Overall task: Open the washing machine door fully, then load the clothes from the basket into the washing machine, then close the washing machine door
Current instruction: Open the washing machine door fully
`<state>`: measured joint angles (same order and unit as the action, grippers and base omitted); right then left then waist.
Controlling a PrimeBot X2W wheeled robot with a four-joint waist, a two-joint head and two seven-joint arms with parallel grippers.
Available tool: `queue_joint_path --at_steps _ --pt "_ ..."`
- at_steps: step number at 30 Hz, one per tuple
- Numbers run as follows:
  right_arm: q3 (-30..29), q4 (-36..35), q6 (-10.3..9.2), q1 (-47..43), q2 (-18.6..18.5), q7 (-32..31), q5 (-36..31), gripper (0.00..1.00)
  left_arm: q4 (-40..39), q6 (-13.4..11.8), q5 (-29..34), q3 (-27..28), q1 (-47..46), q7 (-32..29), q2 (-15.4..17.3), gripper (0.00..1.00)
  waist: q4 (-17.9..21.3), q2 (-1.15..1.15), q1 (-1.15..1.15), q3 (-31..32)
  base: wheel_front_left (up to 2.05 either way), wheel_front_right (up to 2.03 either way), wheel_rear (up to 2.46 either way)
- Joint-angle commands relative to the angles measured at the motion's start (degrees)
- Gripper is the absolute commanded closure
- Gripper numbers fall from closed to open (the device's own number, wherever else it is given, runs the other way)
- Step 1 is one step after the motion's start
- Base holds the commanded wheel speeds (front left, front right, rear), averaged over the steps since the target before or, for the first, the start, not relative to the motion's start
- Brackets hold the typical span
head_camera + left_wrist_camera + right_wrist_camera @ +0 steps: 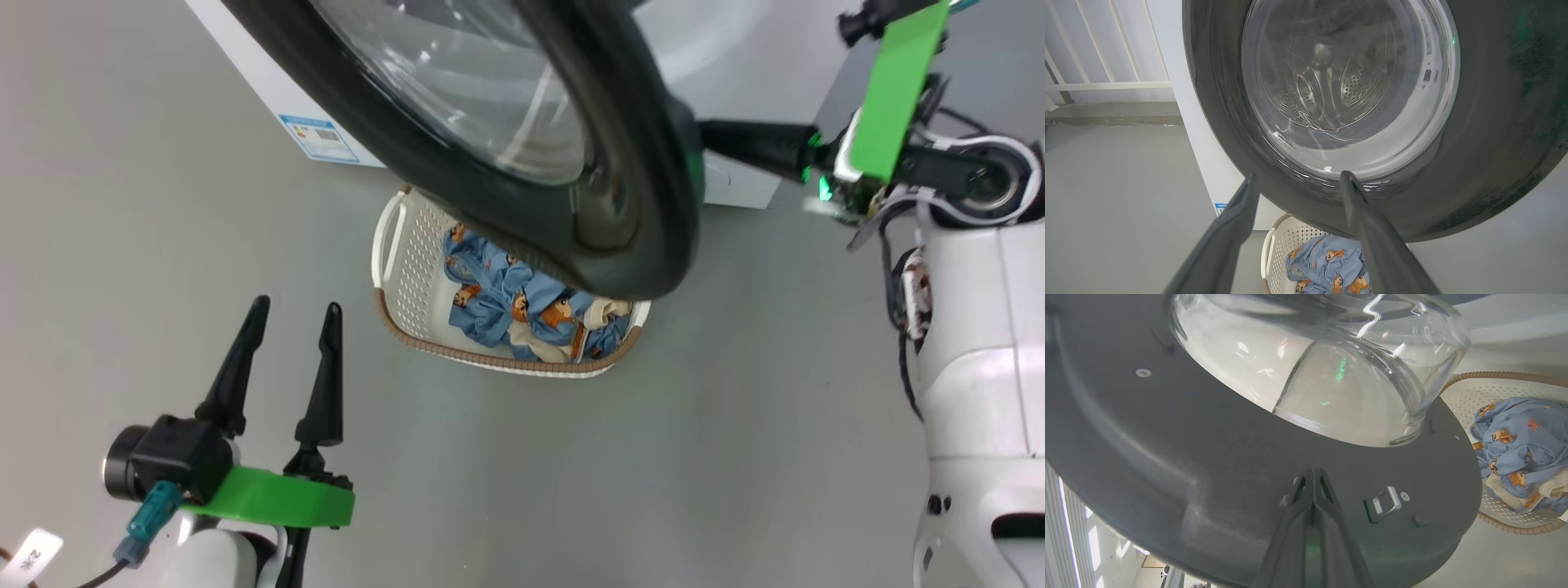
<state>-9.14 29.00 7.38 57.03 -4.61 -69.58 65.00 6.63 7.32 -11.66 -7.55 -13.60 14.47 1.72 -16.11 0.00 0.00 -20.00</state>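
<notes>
The big washing machine door [645, 204] hides part of the basket [408, 286] and some clothes [490, 294] from my head. Its top is cut off. One finger of my left hand [1298, 177] covers more clothes.

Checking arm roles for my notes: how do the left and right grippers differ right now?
The left gripper is open, fingers spread; the right gripper is shut, fingers together. The left gripper holds nothing; the right gripper's tips are against the inner face of the washing machine door near its latch. Both have long dark fingers.
</notes>
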Motion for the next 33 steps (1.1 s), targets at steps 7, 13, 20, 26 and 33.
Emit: queue_joint_path --at_steps 7,13,20,26,33 --pt "6.8 -3.1 0.11 -3.5 1.7 0.6 5.6 1.0 -1.4 0.1 1.1 2.5 1.0 0.5 1.2 0.0 0.2 0.0 0.0 2.5 0.0 0.0 0.0" --pt "13.0 -3.2 0.11 -6.4 1.7 2.1 9.9 1.0 -1.3 0.0 1.1 2.6 1.6 0.5 1.2 0.0 0.2 0.0 0.0 4.1 0.0 0.0 0.0" --pt "19.9 -3.4 0.11 -8.9 1.7 4.5 13.8 1.0 -1.1 -0.1 1.2 3.3 2.2 0.5 1.2 0.0 -0.2 0.0 0.0 5.3 0.0 0.0 0.0" --pt "26.5 -2.8 0.11 -9.8 1.7 7.6 18.5 1.0 -0.9 -0.2 1.1 4.1 3.0 0.5 1.2 0.0 -0.3 0.0 0.0 5.9 0.0 0.0 0.0" --pt "36.3 -2.3 0.11 -10.3 1.7 11.8 24.7 1.0 -0.9 -0.5 1.0 4.2 3.1 0.5 1.2 0.0 -0.6 0.0 0.0 6.4 0.0 0.0 0.0"
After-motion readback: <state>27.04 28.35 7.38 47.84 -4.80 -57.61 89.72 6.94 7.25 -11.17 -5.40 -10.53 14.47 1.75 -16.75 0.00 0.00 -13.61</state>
